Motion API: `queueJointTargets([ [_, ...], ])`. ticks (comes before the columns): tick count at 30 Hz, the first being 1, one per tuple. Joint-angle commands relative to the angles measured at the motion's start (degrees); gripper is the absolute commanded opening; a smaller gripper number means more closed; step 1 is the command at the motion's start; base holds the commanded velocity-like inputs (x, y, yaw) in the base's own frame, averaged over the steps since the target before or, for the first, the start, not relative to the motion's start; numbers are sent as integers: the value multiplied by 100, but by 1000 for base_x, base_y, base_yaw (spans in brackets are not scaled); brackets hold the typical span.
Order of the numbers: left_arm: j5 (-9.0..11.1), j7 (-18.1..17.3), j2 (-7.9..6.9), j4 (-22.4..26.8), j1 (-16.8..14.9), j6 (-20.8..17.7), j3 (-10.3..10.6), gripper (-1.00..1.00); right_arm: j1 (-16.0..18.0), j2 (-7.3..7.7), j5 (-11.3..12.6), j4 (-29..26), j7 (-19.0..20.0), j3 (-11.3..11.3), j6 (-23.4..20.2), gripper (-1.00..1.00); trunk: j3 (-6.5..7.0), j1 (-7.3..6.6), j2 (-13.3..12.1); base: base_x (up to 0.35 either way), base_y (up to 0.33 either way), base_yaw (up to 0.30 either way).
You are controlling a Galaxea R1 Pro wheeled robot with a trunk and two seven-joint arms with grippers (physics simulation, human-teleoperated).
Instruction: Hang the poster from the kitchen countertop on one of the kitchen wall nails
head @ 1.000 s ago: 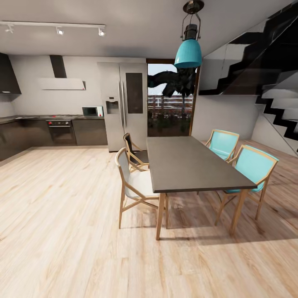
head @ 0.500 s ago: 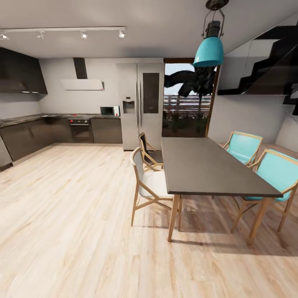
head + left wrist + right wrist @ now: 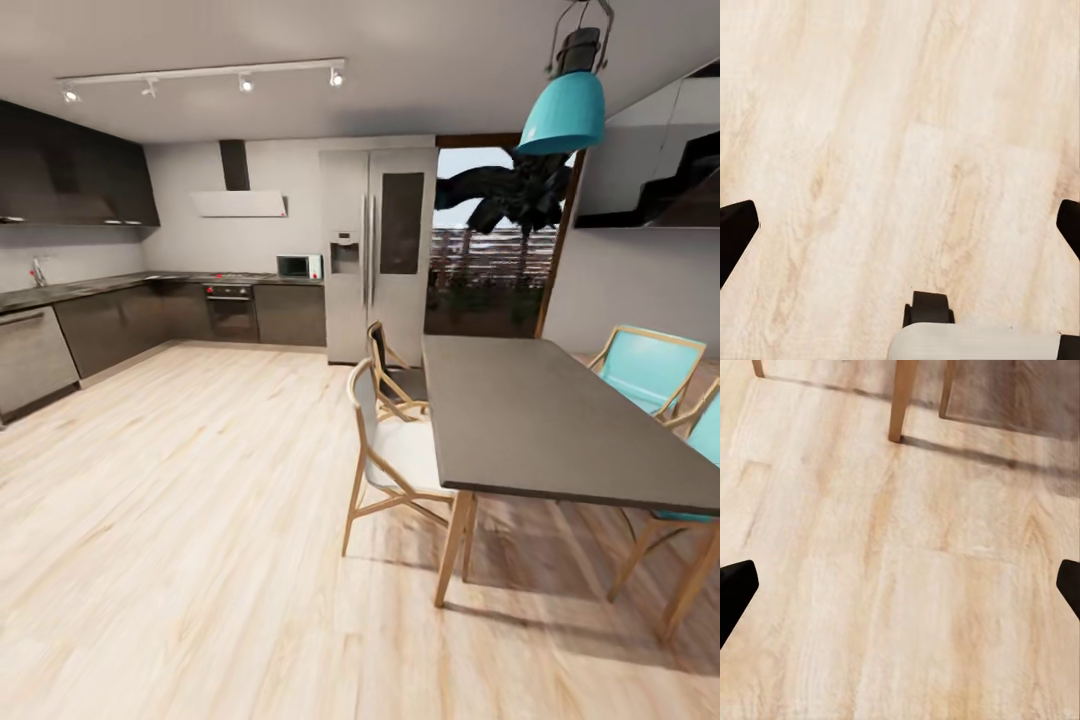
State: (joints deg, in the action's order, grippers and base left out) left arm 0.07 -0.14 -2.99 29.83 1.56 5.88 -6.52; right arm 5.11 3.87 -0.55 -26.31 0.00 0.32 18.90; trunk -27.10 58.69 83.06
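Fingers of both grippers spread wide, empty, over wood floor (image 3: pixel 870 150). Poster not in sight; kitchen desk (image 3: pixel 90 288) far left, well apart. Advice: steer left of dining table (image 3: pixel 540 410), approach squarely before reaching.

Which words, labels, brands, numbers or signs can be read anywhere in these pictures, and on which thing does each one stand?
None can be read.
The microwave on the kitchen countertop is too small and blurred to show any marking.
The oven has a control strip, but it is too blurred to read.
The fridge shows a dispenser panel and no legible text.
The wrist views show bare wooden floor, without lettering.
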Motion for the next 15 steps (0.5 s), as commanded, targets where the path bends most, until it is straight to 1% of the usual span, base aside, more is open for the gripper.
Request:
queueJointTargets([
  [1,1,-2,-2,8,2,9,-8,100,2,1,-6,4,0,3,21,100,-5,4,2,335,27,252],
  [9,1,-4,-15,7,2,10,-33,100,-1,0,-7,7,-7,3,30,100,-5,4,2,339,74,282],
  [15,1,-11,-15,11,2,10,-181,100,-1,0,-7,8,-9,3,27,100,-5,4,2,338,133,293],
])
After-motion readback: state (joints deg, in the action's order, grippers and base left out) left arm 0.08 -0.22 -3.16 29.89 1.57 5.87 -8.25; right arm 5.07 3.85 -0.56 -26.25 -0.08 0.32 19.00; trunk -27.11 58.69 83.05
